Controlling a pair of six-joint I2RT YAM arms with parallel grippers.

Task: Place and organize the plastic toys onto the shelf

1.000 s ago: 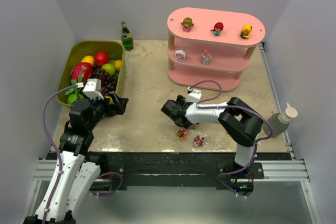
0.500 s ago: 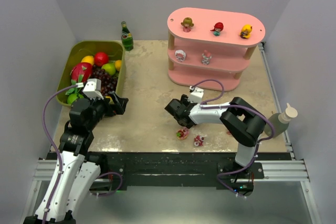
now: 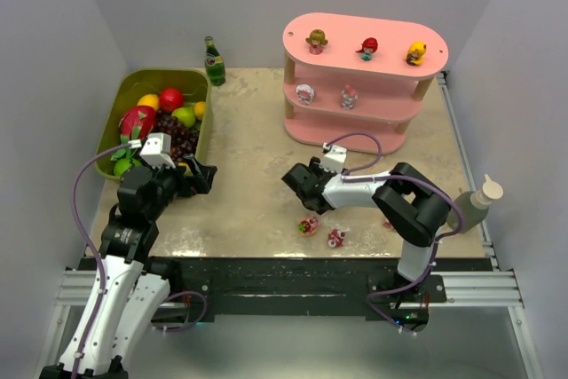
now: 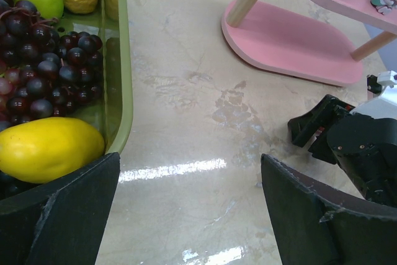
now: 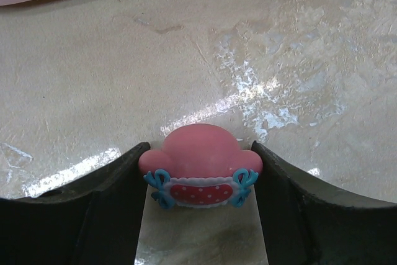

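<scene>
My right hand [image 3: 302, 185] is closed on a pink toy [image 5: 200, 156]. Its dark, matte fingers [image 5: 99, 209] press both sides of a smooth, rounded head trimmed with small blue bows and a red dotted band. I cannot tell whether the toy touches the desk [image 3: 248, 130], a pale, marbled, glossy surface. This hand sits mid-desk, on the near side of the shelf [image 3: 342, 66], a pink unit of three oval boards on light wooden posts.

Along the top board stand a brown-haired figure [image 3: 316, 41], a red figure [image 3: 367, 47] and a yellow figure [image 3: 415, 52], well apart. Two pale figures [image 3: 304, 93] are on the middle board. Two loose toys [image 3: 309, 225] lie by the desk's near edge, just nearer than the right hand.

My left hand [image 4: 186, 215] is spread wide and empty, beside the olive-green plastic bin [image 3: 202, 130], which holds bumpy dark grapes [image 4: 43, 60] and a smooth yellow fruit [image 4: 46, 148].
</scene>
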